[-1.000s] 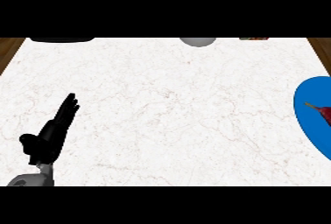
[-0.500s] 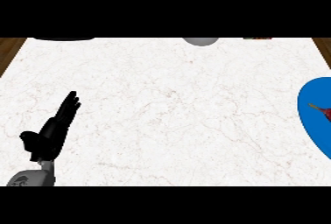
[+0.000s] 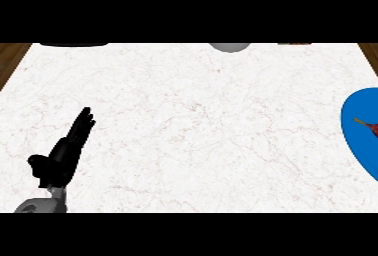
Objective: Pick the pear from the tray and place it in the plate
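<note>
A blue tray (image 3: 357, 120) is cut off by the right edge of the head view. On it, only a small dark red part of an object (image 3: 367, 125) shows at the edge; I cannot tell whether it is the pear. No plate is clearly in view. My left hand (image 3: 65, 152) rests open at the lower left, fingers straight and pointing up over the white counter, holding nothing. My right hand does not show.
The white marble counter (image 3: 192, 120) fills the view. At its far edge sit a dark object (image 3: 72, 44), a grey rounded object (image 3: 229, 47) and a small dark item (image 3: 297, 44), all cut off. Wooden floor shows at the top corners.
</note>
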